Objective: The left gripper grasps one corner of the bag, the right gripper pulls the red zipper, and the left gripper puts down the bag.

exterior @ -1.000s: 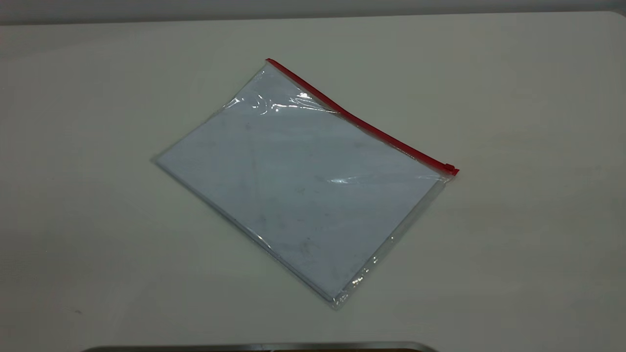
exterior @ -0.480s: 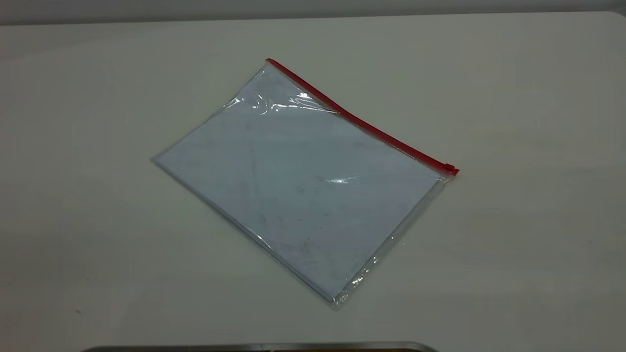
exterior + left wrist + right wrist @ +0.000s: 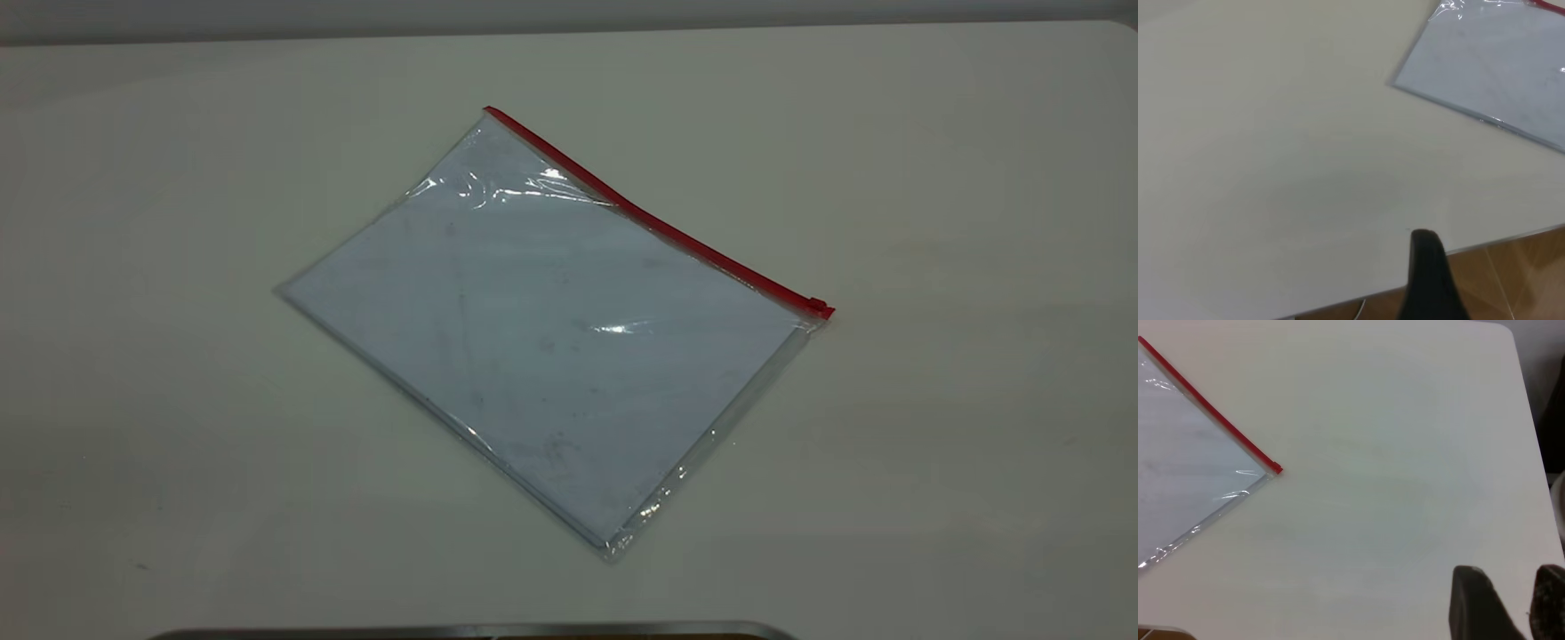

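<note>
Centrally, the bag lies flat on the counter; right hand open and empty, left hand empty, whether open or closed indiscernible.

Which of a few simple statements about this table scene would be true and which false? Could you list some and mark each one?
1. The bag lies flat on the table. True.
2. The left tool is gripping a corner of the bag. False: it hangs near the table's edge, well apart from the bag.
3. The red zipper runs along the bag's far edge in the exterior view. True.
4. The slider tab sits in the middle of the red strip. False: it sits at the strip's right-hand end.
5. The right tool is pinching the slider. False: its fingers stand apart with nothing between them, away from the bag.
</note>
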You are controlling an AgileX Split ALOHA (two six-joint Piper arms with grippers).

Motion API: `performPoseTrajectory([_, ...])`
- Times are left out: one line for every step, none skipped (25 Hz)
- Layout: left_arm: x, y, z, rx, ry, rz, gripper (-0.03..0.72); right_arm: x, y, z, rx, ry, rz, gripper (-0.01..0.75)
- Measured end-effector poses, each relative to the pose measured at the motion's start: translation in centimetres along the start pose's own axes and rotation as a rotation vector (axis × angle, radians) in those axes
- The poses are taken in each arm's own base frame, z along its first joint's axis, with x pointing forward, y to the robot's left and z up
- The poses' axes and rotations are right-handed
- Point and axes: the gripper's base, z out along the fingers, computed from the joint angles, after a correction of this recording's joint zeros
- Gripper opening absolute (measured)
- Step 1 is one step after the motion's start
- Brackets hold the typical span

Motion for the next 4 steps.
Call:
performPoseTrajectory([0.00,0.00,0.00,0.000,0.000,0.000,0.569,0.00,0.00,0.00,0.000,0.000,0.001,0.239])
performPoseTrajectory([0.00,0.00,0.00,0.000,0.000,0.000,0.569,0.00,0.00,0.00,0.000,0.000,0.002,0.239])
performPoseTrajectory([0.00,0.00,0.00,0.000,0.000,0.000,0.569,-0.01,0.00,0.00,0.000,-0.001,0.002,0.239])
performPoseTrajectory([0.00,0.00,0.00,0.000,0.000,0.000,0.569,-0.01,-0.01,0.00,0.001,-0.001,0.001,0.239])
